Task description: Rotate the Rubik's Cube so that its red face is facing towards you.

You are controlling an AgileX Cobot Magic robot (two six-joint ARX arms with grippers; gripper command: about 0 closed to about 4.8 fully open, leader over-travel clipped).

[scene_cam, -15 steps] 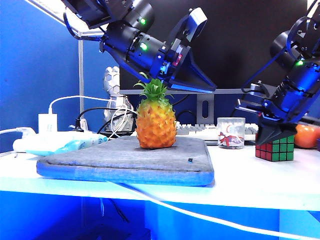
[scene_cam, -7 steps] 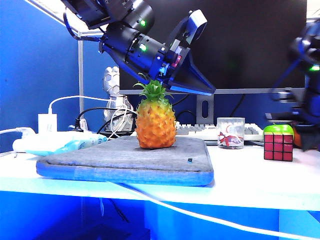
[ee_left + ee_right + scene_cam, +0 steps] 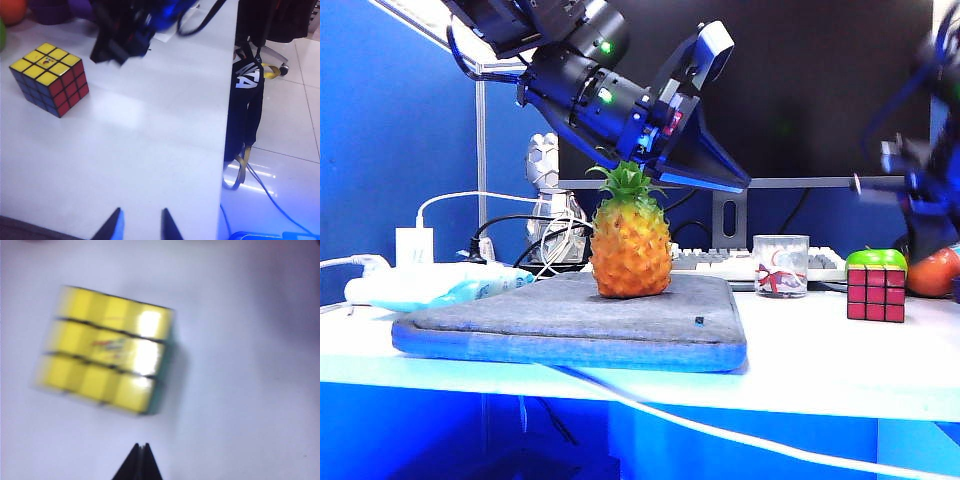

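Observation:
The Rubik's Cube [image 3: 876,294] stands free on the white table at the right, its red face [image 3: 876,295] squarely toward the exterior camera. In the left wrist view the Rubik's Cube [image 3: 50,77] shows a yellow top, a red side and a blue side. Blurred in the right wrist view, the Rubik's Cube [image 3: 105,350] lies yellow side up just beyond my right gripper [image 3: 143,446], which is shut and empty above the table. The right arm [image 3: 925,190] hangs blurred above and to the right of the cube. My left gripper [image 3: 740,180] stays open and empty to the right of the pineapple's leaves; in its wrist view the left gripper [image 3: 141,220] is far from the cube.
A plastic pineapple [image 3: 631,245] stands on a grey pad [image 3: 570,320]. Behind the cube sit a green apple [image 3: 876,258] and an orange fruit [image 3: 932,272], with a glass cup [image 3: 782,265] and a keyboard [image 3: 720,262] to the left. A white cable [image 3: 720,425] hangs over the front edge.
My right gripper was down on the cube, which showed red and green sides at an angle. It has moved off the cube and risen; the cube now shows its red face straight on.

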